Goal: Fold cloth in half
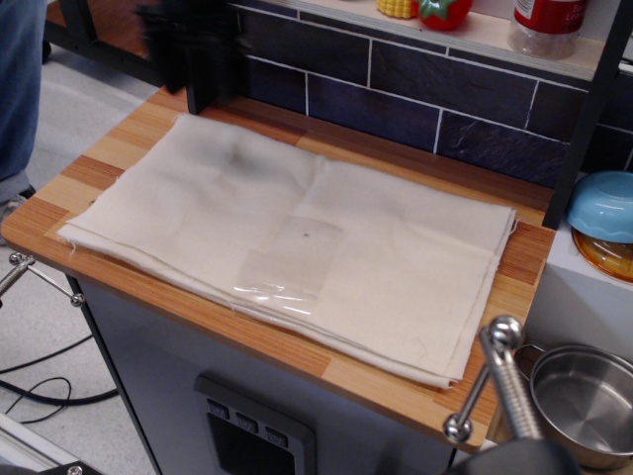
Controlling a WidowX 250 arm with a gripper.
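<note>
hand (193,45) a dark motion blur, fingers indistinct, bottle (549,25) cut off

Cream cloth (287,247) lies flat on the wooden counter (297,351), blurred dark hand (193,45) above its far-left corner

1 view, high front angle, near wooden counter (297,341)

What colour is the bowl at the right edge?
Light blue; the bowl shows in the only view, observation.image.
</note>
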